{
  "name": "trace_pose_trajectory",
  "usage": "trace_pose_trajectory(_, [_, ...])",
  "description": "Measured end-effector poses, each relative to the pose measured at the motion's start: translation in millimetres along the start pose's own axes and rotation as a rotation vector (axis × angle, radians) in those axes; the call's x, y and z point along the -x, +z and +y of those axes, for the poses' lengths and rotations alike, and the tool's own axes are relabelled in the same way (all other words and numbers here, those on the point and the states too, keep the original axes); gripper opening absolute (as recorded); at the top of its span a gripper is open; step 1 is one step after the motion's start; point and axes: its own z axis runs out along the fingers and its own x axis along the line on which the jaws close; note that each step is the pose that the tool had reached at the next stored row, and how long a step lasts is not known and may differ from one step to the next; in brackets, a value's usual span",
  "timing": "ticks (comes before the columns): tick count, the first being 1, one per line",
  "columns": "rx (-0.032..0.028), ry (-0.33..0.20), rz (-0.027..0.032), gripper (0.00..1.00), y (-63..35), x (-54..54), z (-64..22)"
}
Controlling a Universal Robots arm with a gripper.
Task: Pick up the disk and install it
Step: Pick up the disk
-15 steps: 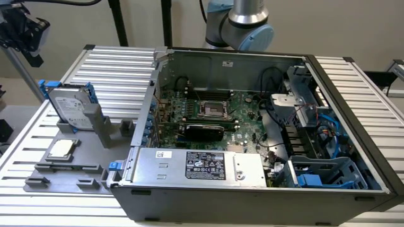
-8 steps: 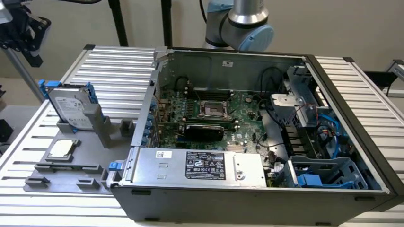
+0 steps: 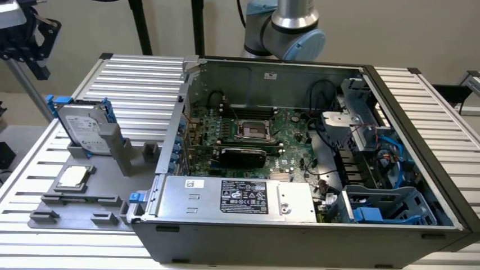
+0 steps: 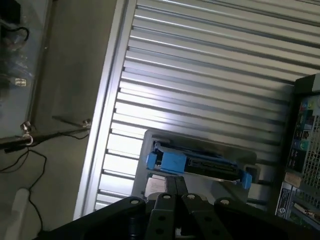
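The disk [image 3: 82, 126] stands on edge in a grey holder [image 3: 112, 149] at the exterior view's left. It is silver-grey with a white label and blue side rails. In the wrist view I look down on the disk's [image 4: 197, 165] top edge, with blue rail ends at both corners. My gripper [image 4: 175, 192] hangs well above it, its two black fingers pressed together with nothing between them. In the exterior view the gripper [image 3: 30, 53] is a dark shape high at the far left, above and beyond the disk.
An open computer case [image 3: 420, 129] fills the middle and right, with the motherboard [image 3: 248, 135], a silver box with a black label [image 3: 240, 197] and a blue drive bay [image 3: 383, 205]. A small square chip [image 3: 73, 176] lies on the grey fixture plate. The table [image 3: 135, 73] is slatted aluminium.
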Motion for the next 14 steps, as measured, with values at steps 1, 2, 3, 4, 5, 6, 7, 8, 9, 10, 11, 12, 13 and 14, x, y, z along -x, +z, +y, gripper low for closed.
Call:
trace_pose_trajectory(1, [0.0003,-0.018,0.0008,0.11,0.1,0.0,0.0])
trace_pose_trajectory(2, [0.0006,-0.036,0.0016,0.11,0.1,0.0,0.0])
trace_pose_trajectory(3, [0.001,-0.055,0.0024,0.11,0.3,0.0,0.0])
trace_pose_trajectory(4, [0.0013,-0.073,0.0032,0.11,0.3,0.0,0.0])
trace_pose_trajectory(5, [0.0016,-0.09,0.0041,0.11,0.4,0.0,0.0])
trace_pose_trajectory(6, [0.0019,-0.11,0.0048,0.11,0.6,0.0,0.0])
trace_pose_trajectory(7, [0.0023,-0.128,0.0056,0.11,0.7,0.0,0.0])
trace_pose_trajectory(8, [0.0026,-0.146,0.0064,0.11,0.7,0.0,0.0])
trace_pose_trajectory(9, [0.0029,-0.164,0.0072,0.11,0.8,0.0,0.0])
trace_pose_trajectory(10, [0.0032,-0.182,0.0079,0.11,0.9,0.0,0.0])
trace_pose_trajectory(11, [0.0035,-0.2,0.0088,0.11,1.0,0.0,0.0])
trace_pose_trajectory(12, [0.0039,-0.218,0.0096,0.11,1.1,0.0,0.0])
trace_pose_trajectory(13, [0.0042,-0.236,0.0103,0.11,1.2,0.0,-0.1])
trace_pose_trajectory(14, [0.0045,-0.254,0.0112,0.11,1.3,0.0,-0.1])
